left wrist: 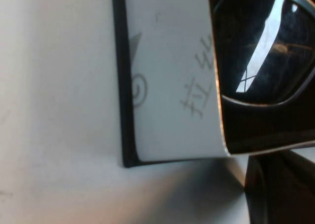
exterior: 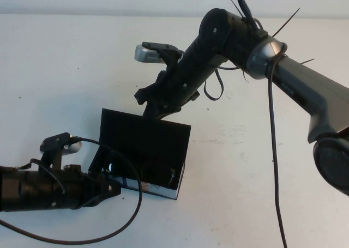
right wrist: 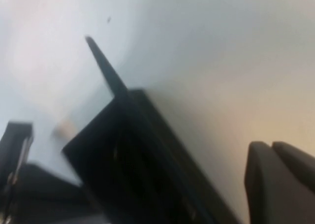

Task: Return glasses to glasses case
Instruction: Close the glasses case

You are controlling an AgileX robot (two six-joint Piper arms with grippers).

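The glasses case [exterior: 143, 139] lies mid-table with its black flap lid standing up. Its white side [left wrist: 167, 76] carries dark characters. The dark-framed glasses [exterior: 162, 176] lie inside the case, and one reflective lens [left wrist: 263, 47] shows close up in the left wrist view. My left gripper [exterior: 112, 187] sits low at the case's left end, right against it. My right gripper [exterior: 155, 110] hangs just behind the lid's top edge. Its fingertips [right wrist: 268, 157] are pressed together with nothing between them. In the right wrist view the lid [right wrist: 106, 69] rises as a thin dark edge.
White tabletop [exterior: 256, 166] all round the case. The right arm [exterior: 283, 73] reaches in from the right over the table's back half, trailing a black cable [exterior: 274, 161]. The left arm's cable [exterior: 128, 215] loops in front of the case.
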